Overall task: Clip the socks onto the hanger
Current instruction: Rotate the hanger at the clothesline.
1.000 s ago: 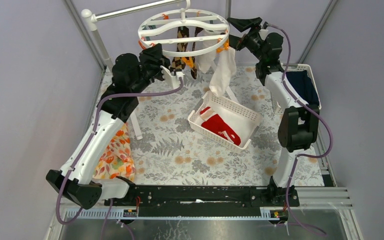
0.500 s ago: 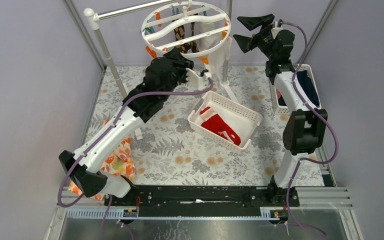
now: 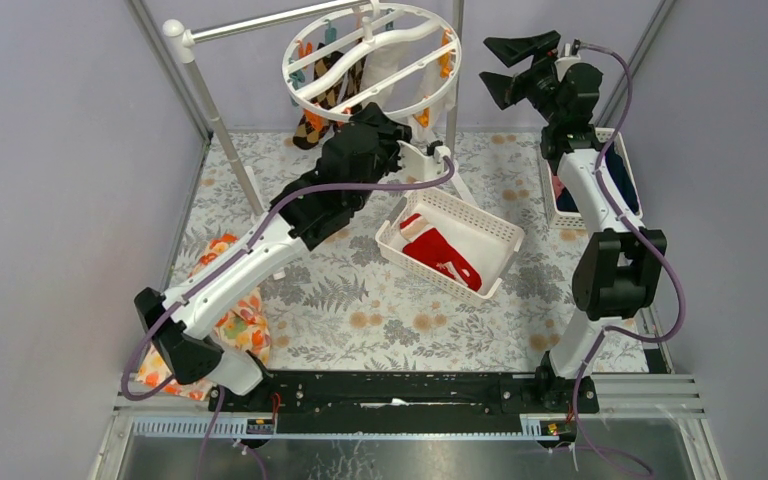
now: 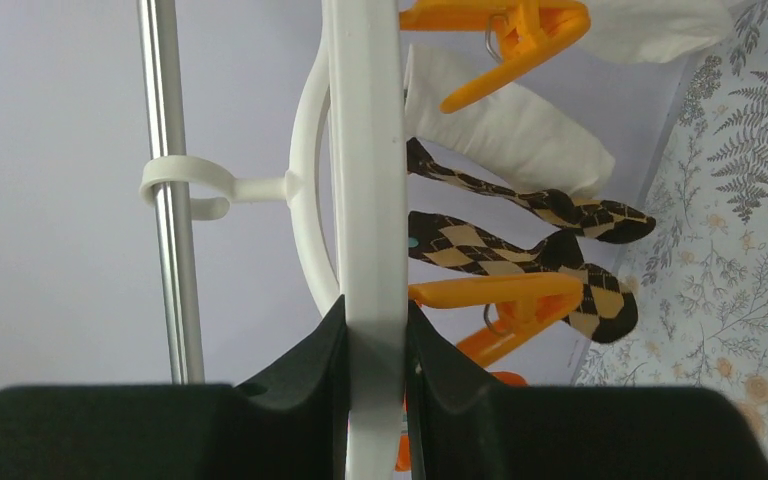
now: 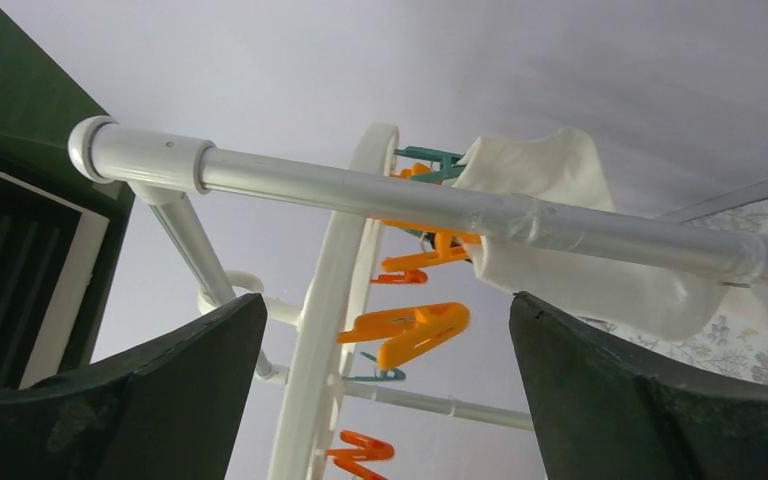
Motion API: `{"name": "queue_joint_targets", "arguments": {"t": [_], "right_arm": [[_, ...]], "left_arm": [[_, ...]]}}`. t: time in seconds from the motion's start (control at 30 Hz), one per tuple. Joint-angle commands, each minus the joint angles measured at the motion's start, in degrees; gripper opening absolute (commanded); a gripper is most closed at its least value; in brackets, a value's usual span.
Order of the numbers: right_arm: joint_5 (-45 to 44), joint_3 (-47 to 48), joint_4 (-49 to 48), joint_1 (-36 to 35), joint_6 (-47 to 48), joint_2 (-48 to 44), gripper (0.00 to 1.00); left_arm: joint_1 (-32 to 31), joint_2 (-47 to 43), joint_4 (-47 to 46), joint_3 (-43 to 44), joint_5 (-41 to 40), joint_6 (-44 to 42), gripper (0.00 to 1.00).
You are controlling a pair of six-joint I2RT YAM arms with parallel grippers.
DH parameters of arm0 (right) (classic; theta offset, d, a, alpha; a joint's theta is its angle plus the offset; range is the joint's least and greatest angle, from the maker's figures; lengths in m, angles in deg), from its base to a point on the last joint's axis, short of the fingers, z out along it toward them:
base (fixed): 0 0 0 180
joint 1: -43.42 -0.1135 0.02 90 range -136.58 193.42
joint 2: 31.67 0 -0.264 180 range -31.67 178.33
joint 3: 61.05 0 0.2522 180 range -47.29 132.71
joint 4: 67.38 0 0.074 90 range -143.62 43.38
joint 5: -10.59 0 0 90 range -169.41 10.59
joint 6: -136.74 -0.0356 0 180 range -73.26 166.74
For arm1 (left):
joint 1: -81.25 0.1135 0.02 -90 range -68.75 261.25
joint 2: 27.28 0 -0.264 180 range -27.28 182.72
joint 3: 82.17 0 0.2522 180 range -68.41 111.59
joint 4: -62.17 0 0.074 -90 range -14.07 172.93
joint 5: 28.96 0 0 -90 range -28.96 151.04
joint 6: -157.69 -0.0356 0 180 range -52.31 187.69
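Observation:
The hanger (image 3: 305,88), a white ring with orange and teal pins, hangs tilted from the rail at the back. My left gripper (image 3: 388,118) is shut on its near rim; in the left wrist view the white rim (image 4: 365,180) runs straight between the two black jaws (image 4: 375,335). Brown argyle socks (image 3: 312,126) (image 4: 520,250) and a whitish sock (image 4: 510,130) (image 5: 560,165) hang from the pins. A red pair (image 3: 440,255) lies in the basket. My right gripper (image 3: 505,68) (image 5: 385,312) stands wide open just right of the ring, holding nothing.
A white slatted basket (image 3: 495,232) sits mid-table under the ring. A bin with navy and pink clothes (image 3: 615,175) is at the right edge. Orange floral cloth (image 3: 232,310) lies by the left arm's base. The rack's post (image 3: 215,100) and rail (image 5: 360,190) stand close by.
My left arm swung right with the rim, tilting and turning the ring; the argyle socks swung left. My right gripper opened fully and drew back to the right.

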State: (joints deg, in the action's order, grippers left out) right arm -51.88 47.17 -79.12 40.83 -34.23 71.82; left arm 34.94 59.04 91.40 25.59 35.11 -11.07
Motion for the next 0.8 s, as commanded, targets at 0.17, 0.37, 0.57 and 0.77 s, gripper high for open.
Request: {"name": "queue_joint_targets", "arguments": {"t": [0.17,0.37,0.57,0.77], "right_arm": [[1.3,-3.7,-3.9,0.7,8.7,-7.2,1.0],[3.4,-9.2,-9.0,0.9,15.5,-11.1,1.0],[4.3,-15.3,-10.4,0.9,28.6,-16.9,1.0],[1.6,-21.4,-11.3,0.9,42.9,-23.0,1.0]], "left_arm": [[1.6,-6.8,-2.7,-4.7,1.3,4.5,0.38],[1.5,-13.0,-4.6,-7.8,4.9,12.2,0.8],[1.4,-20.8,-5.4,-7.1,10.5,26.3,0.99],[1.5,-34.9,-12.3,-20.3,20.3,46.6,0.99]]}}
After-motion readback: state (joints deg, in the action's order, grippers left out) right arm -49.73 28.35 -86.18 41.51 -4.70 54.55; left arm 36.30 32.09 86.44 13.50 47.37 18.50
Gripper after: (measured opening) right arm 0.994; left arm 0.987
